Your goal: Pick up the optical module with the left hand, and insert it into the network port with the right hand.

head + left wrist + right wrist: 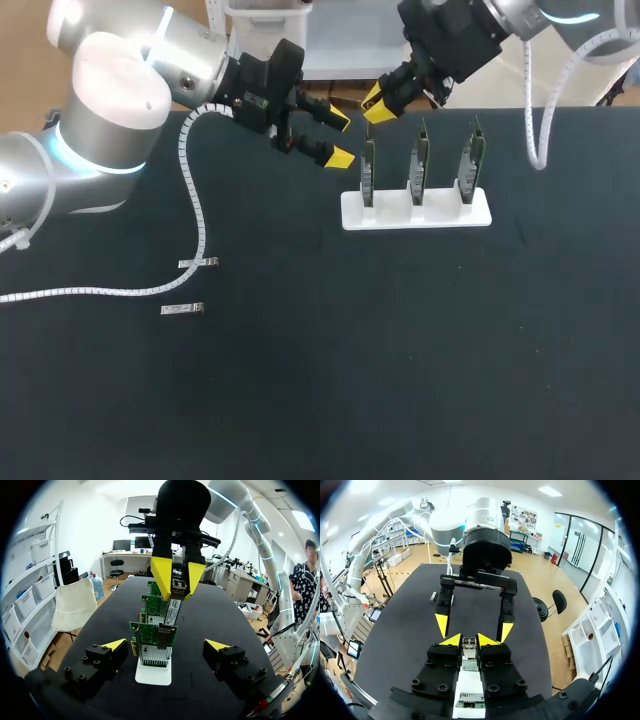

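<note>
The black worktop (400, 380) fills the space in front of both arms. The left end effector (340, 139) hangs released, fingers wide apart, with the white stand (415, 212) straight ahead of it. Three green cards (419, 160) stand upright in that stand, in a row. Directly above the card nearest the left end effector, the right end effector (378, 103) is clenched on the optical module (172, 609), a slim silver bar with a pale label, pointing down. Its lower end meets the network port (163, 639) on that card. How deep it sits I cannot make out, and its top is hidden between the yellow fingertips. Two small silver pieces (198, 263) lie off to one side of the left end effector.
</note>
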{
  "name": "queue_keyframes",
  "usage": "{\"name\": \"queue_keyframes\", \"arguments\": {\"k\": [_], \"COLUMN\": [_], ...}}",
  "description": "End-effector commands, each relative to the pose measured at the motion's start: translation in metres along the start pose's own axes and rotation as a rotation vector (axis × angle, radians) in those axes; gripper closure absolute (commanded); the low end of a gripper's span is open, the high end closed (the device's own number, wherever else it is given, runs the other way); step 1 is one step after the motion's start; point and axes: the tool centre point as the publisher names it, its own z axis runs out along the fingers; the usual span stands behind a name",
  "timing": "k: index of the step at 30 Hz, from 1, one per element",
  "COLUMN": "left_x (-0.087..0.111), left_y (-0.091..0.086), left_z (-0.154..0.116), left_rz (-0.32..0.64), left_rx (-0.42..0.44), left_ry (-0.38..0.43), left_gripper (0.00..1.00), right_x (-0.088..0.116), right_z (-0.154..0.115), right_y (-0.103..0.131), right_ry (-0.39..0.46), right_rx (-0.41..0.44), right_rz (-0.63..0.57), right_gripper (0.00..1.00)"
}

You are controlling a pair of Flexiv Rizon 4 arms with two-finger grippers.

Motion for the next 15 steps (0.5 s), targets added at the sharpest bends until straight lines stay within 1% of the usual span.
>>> {"name": "queue_keyframes", "arguments": {"k": [1, 15], "left_x": [-0.0010, -0.0010], "left_y": [0.0009, 0.0009], "left_z": [0.0002, 0.0002], "left_rz": [-0.002, -0.002], "left_rx": [0.002, 0.002], "left_ry": [0.005, 0.005], "left_gripper": [0.00, 0.00], "right_x": [0.0012, 0.0002], "right_z": [0.0002, -0.0003], "right_y": [0.0004, -0.0022], "right_ry": [-0.005, -0.016], "right_rx": [0.005, 0.008], "right_rz": [0.001, 0.004], "right_gripper": [1.00, 1.00]}}
